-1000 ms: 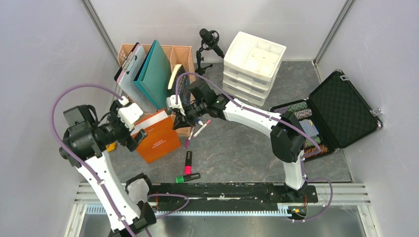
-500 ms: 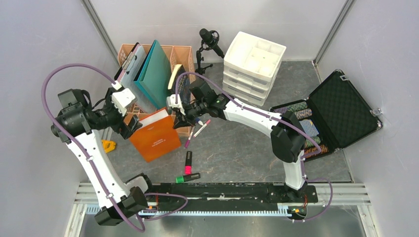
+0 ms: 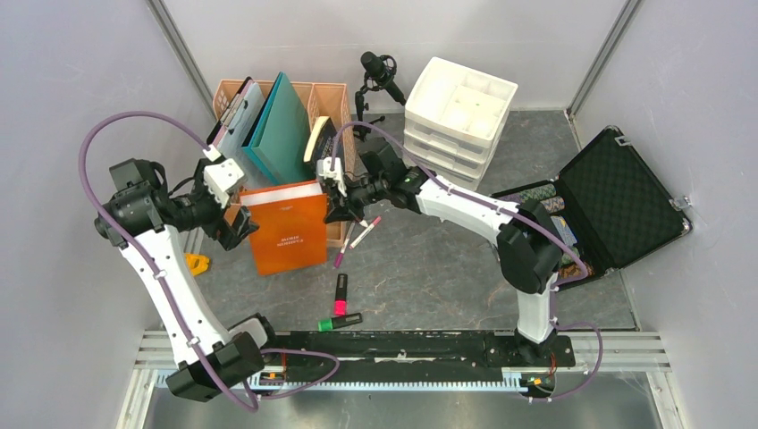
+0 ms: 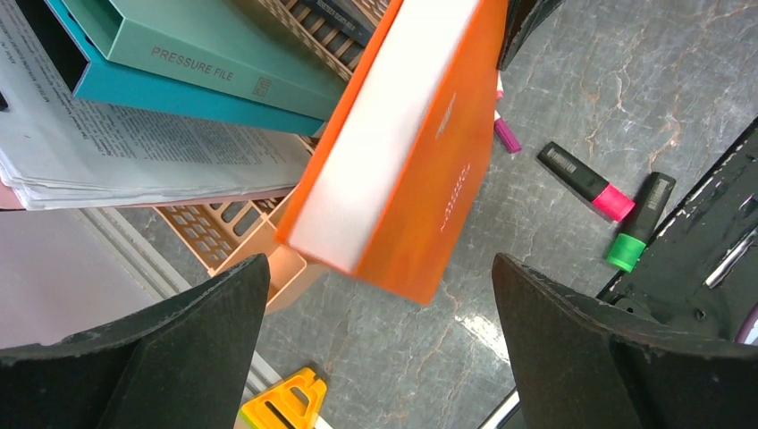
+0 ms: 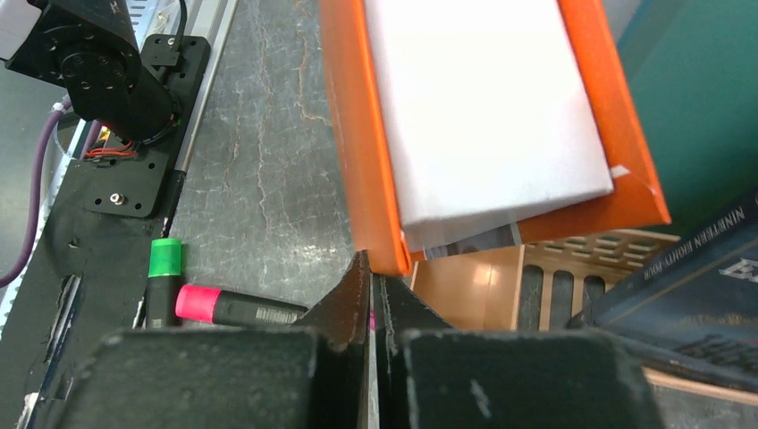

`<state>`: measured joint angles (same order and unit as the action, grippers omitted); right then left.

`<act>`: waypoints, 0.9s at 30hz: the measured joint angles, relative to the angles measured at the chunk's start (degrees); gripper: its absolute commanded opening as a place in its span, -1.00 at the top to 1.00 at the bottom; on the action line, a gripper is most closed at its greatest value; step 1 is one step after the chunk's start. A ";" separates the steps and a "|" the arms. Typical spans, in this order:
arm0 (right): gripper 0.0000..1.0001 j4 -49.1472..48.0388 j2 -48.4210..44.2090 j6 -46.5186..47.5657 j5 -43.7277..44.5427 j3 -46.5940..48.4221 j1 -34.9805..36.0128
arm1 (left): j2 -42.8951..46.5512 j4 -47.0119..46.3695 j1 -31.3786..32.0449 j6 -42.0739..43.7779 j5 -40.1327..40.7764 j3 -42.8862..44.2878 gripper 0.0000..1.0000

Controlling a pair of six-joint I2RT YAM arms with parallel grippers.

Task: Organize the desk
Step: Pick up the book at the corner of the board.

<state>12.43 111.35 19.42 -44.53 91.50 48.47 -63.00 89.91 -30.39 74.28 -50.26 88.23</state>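
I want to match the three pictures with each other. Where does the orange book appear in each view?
Top external: orange book left of centre, in front of the peach file rack.
Left wrist: orange book upper middle, white page edge toward the camera.
Right wrist: orange book upper half, one corner at bottom centre.
Shared landmark: pink highlighter on the desk.

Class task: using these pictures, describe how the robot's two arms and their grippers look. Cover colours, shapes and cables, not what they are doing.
Both the left arm and right arm have white links joined by chunky black joints, and each is trailed by a looping purple cable. The left gripper and right gripper carry matte black, tapered fingers mounted on a white block.
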 measured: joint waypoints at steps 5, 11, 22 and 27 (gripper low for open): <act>1.00 -2.99 -1.40 -1.68 -1.99 -3.78 -2.14 | -1.29 0.00 -0.79 0.57 -1.38 0.00 -1.00; 1.00 -4.72 -1.92 -2.89 -2.40 -5.18 -2.73 | -4.52 -0.04 -2.69 3.50 -2.78 -0.09 -1.00; 1.00 -5.31 -1.92 -3.32 -2.38 -5.42 -2.73 | -9.62 -0.04 -3.93 13.57 -7.28 -5.70 -1.00; 1.00 -5.53 -1.92 -3.28 -2.38 -5.51 -2.73 | -13.55 -0.13 -3.93 17.64 -8.90 -7.65 -1.00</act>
<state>6.90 109.43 16.14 -46.92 86.00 45.74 -76.55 89.78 -34.33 91.92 -59.16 80.58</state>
